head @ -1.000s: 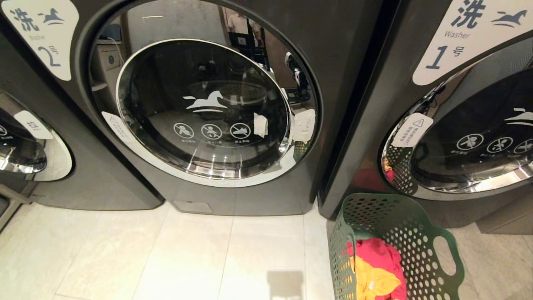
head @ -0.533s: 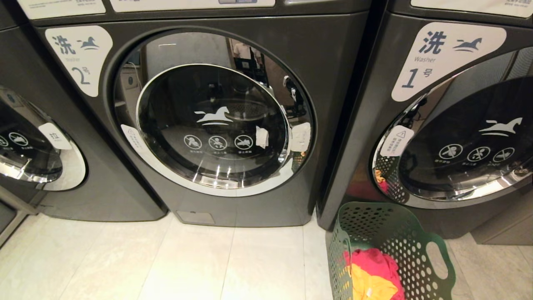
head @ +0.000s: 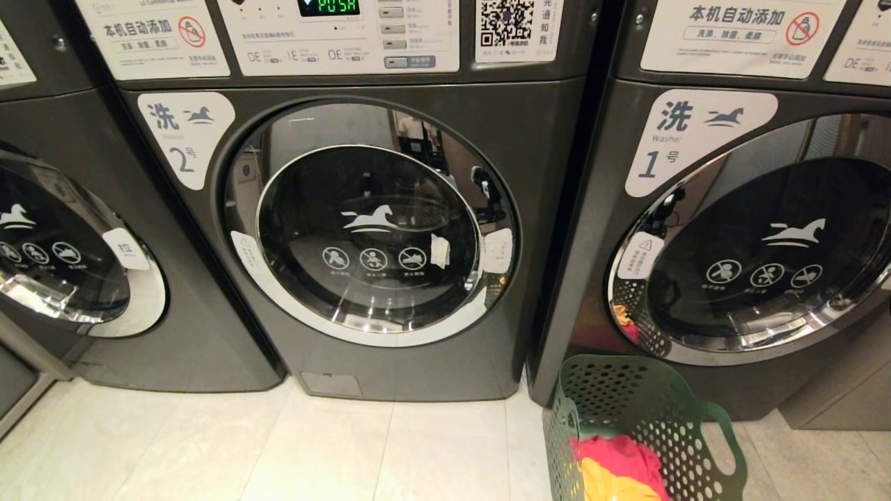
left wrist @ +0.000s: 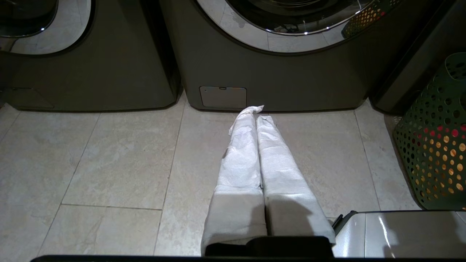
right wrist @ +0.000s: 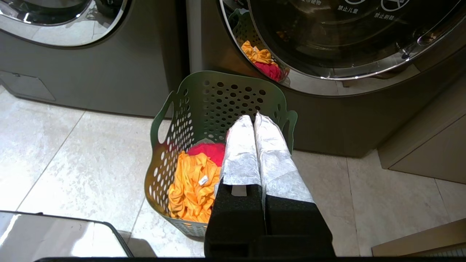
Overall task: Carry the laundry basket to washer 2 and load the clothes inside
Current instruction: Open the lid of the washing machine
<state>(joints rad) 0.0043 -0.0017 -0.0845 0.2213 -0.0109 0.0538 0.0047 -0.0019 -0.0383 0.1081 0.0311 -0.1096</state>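
Observation:
Washer 2, dark grey with a chrome-ringed round door that is closed, stands straight ahead in the head view; its white "2" label is at its upper left. The dark green laundry basket sits on the floor in front of washer 1, to the right of washer 2. Inside it lie the clothes: a yellow garment and a pink-red one. My left gripper is shut and empty, low over the tiles before washer 2. My right gripper is shut and empty above the basket.
Washer 1 stands on the right with its door closed, and a third washer on the left. Pale floor tiles run in front. Part of my white base shows by the basket. A cabinet corner is at far right.
The head view has tilted upward: the washers and the basket have slid down the picture and the control panels have come into sight. Nothing in the scene itself has moved.

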